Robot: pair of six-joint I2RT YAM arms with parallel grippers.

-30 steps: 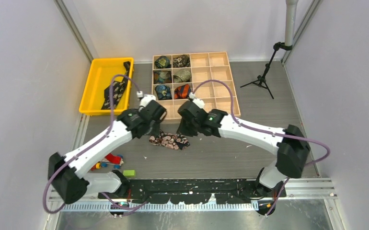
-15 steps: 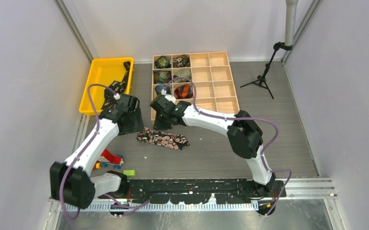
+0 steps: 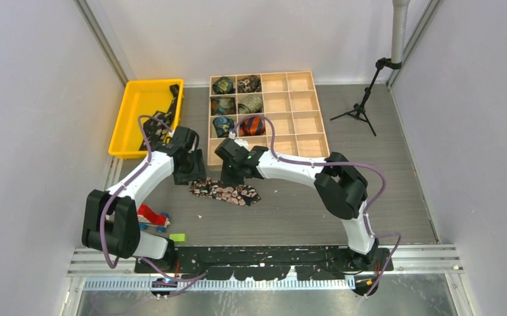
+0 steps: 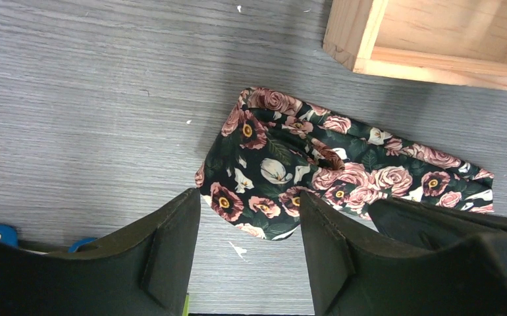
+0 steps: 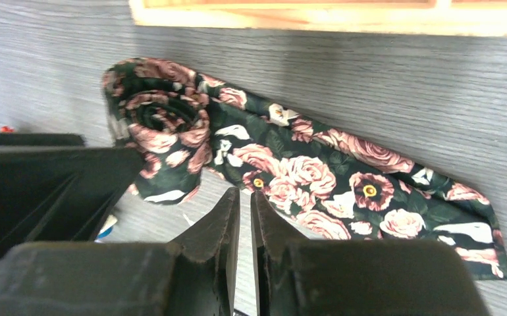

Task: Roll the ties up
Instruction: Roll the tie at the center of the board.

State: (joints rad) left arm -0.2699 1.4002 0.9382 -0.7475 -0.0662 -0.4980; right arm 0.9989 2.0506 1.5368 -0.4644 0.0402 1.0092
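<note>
Floral tie (image 3: 224, 191) lies on the grey tabletop (image 3: 369, 197), just before the box's (image 3: 321, 141) near edge, left end coiled. Left claw (image 4: 249, 204), released, hangs over that coil. Right claw (image 5: 245, 197), clenched on nothing, hangs over mid-tie. Pale walls surround the tabletop.

Tie (image 4: 317, 158) matt cloth; box (image 4: 353, 29) unvarn. wood.

On my screen, the grey worktop (image 3: 396, 135) carries a yellow bin (image 3: 135, 104) at ten o'clock. A pale wooden divider box (image 3: 297, 104) sits at twelve, and its two right-hand columns show bare wood. A small black tripod (image 3: 359, 110) stands at two o'clock, beside a grey pole (image 3: 400, 26) that runs off the top edge. At eight o'clock, near the front edge, I see a red-and-blue toy (image 3: 151, 216) with a green block (image 3: 177, 237) just beside it. White specks dot the worktop.
</note>
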